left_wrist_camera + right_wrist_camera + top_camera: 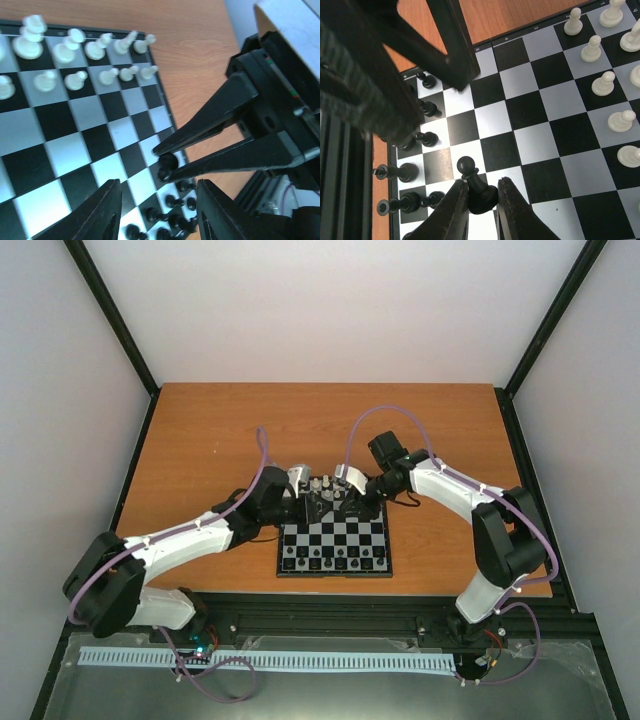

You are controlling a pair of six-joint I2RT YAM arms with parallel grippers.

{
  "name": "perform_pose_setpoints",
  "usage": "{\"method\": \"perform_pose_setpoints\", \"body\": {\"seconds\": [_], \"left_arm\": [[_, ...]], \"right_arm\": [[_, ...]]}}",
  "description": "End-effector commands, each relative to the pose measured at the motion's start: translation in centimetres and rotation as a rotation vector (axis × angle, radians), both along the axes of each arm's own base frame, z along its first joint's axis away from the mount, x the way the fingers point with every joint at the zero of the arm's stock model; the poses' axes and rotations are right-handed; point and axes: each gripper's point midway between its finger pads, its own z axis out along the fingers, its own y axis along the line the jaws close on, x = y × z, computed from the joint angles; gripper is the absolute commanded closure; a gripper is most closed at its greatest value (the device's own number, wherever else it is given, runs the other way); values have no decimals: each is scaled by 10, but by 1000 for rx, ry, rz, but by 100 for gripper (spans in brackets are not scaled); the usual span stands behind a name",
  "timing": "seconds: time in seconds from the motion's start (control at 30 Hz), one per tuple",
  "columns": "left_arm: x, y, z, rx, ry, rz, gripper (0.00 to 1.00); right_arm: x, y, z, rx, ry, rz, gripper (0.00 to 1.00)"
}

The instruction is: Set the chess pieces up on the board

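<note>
Both arms are reaching forward from their bases and bending inward, the left arm [180, 545] and the right arm [452, 485] angling toward each other so that their wrists are sitting close together at the middle. The right gripper [482, 189] is pinching a black pawn [466, 166] between its nearly closed fingers [451, 215]. The left gripper [157, 212] is hovering low with its fingers [100, 215] standing apart.

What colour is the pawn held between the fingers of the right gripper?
Black. The pawn in the right gripper shows best in the right wrist view.
</note>
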Motion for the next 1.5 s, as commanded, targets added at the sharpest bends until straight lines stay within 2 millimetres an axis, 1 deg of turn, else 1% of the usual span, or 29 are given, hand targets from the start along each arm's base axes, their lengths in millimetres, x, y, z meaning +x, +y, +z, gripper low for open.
{"method": "perform_pose_setpoints", "body": {"seconds": [0.0,0.17,0.3,0.5,0.67,0.77,1.07,1.3,1.47], "left_arm": [[5,-30,36,-224,-34,-51,58],[8,-33,28,-244,3,-32,63],[8,-35,23,-254,31,-21,67],[11,-30,16,-247,58,24,69],[13,-24,9,-236,87,71,68],[12,-23,10,-240,97,82,67],[15,-24,14,-265,95,98,75],[15,-29,10,-277,122,88,80],[16,-31,9,-286,135,90,83]], "right_arm": [[0,4,22,91,3,-5,87],[0,7,31,119,3,-3,87],[0,9,35,131,5,-7,87],[0,10,40,146,4,-6,86],[0,11,43,157,9,-17,87],[3,11,45,162,16,-36,86],[6,16,45,174,72,-62,86],[8,17,44,174,89,-77,86],[15,18,42,166,107,-121,86]]}}
